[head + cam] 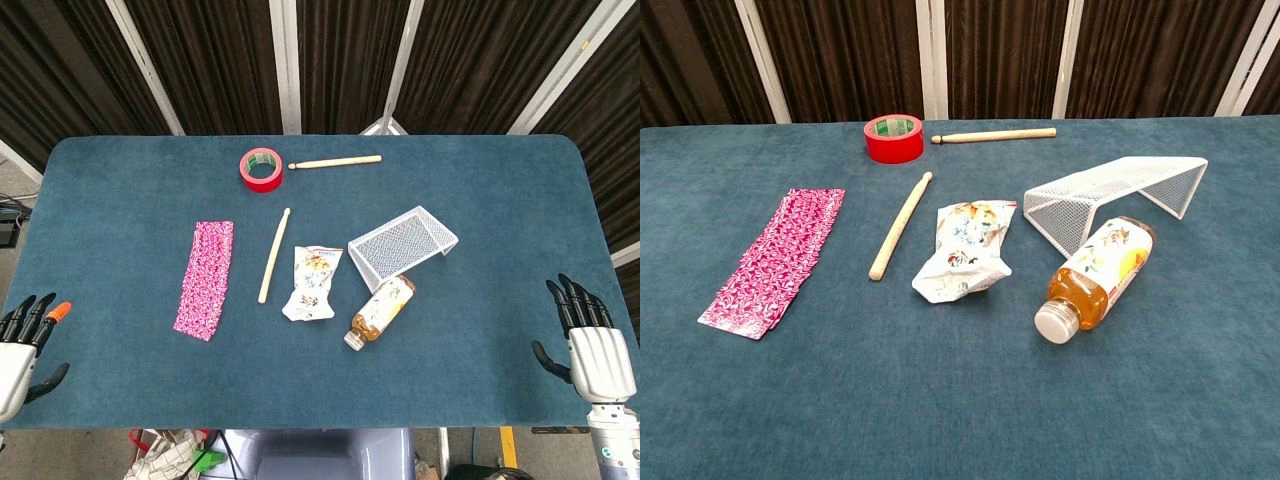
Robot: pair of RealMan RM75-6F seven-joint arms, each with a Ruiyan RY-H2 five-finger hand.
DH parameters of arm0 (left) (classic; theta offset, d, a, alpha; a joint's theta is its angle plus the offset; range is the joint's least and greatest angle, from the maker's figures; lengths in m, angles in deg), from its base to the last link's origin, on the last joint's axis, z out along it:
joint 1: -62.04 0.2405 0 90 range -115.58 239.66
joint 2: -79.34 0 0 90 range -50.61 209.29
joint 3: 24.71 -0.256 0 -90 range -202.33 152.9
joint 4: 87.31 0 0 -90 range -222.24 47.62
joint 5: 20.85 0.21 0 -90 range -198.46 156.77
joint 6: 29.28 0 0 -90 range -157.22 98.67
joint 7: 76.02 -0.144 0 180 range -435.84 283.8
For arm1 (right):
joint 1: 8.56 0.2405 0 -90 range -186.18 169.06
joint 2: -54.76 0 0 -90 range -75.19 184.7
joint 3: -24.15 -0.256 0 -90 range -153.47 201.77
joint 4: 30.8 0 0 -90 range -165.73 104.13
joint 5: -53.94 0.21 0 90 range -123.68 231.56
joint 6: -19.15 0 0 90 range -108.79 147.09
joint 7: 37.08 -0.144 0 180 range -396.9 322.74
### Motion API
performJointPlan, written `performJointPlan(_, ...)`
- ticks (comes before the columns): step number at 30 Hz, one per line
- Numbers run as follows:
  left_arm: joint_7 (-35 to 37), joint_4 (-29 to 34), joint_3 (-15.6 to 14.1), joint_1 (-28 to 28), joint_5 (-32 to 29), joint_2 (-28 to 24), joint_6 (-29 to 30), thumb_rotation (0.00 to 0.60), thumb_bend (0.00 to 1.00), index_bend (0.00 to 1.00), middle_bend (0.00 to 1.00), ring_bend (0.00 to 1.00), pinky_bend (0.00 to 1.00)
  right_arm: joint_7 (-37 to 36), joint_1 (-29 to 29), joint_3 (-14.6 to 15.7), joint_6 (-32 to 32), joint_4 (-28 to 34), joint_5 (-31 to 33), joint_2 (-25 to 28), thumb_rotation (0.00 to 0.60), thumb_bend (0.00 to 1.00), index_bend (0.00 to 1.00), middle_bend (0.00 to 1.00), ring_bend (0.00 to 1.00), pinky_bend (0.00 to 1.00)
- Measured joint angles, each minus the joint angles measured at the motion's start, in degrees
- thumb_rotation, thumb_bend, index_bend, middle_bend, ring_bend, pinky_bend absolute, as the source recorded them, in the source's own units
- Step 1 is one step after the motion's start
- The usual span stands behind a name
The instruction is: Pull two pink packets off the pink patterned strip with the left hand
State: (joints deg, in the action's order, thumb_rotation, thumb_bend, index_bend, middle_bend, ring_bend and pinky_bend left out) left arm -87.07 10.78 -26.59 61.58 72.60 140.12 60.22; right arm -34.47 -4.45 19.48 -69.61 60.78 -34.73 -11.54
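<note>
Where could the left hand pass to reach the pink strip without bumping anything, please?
Bare cloth runs from the left hand at the near left corner up to the pink patterned strip, and along the table's near edge. It is crowded right of the strip: drumstick, crumpled packet, bottle and wire rack.

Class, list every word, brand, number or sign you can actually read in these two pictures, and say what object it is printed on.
No text can be read.
Bottle: the label has printing, too small and blurred.
Snack bag: printed pictures and marks, illegible.
Red tape roll: green printing inside the core, unreadable.
Pink patterned strip: pattern only, no legible words.
</note>
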Motion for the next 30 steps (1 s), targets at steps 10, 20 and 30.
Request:
performJointPlan(10, 0.8, -0.4, 0.0, 0.4, 0.9, -0.1, 1.4, 0.6, 0.37, 0.16, 0.06, 0.0, 0.15, 0.1, 0.1, 0.0, 0.0, 0.1, -0.1, 0.0, 0.6, 0.32, 0.04, 0.04, 0.09, 0.14)
performJointPlan(20, 0.7, -0.9, 0.0, -0.2, 1.6, 0.5, 0.5, 0.6, 0.37, 0.16, 0.13, 0.04, 0.23, 0.1, 0.2, 0.0, 0.5, 0.0, 0.2, 0.0, 0.6, 0.32, 0.04, 0.04, 0.09, 0.14)
performJointPlan(30, 1.0, -2.8, 0.4, -3.4, 3.0, 1.9, -3.4, 0.6, 0.47, 0.16, 0.66, 0.54, 0.55, -0.9, -0.2, 0.2, 0.1, -0.1, 0.2, 0.2, 0.6, 0.32, 0.04, 0.04, 0.09, 0.14)
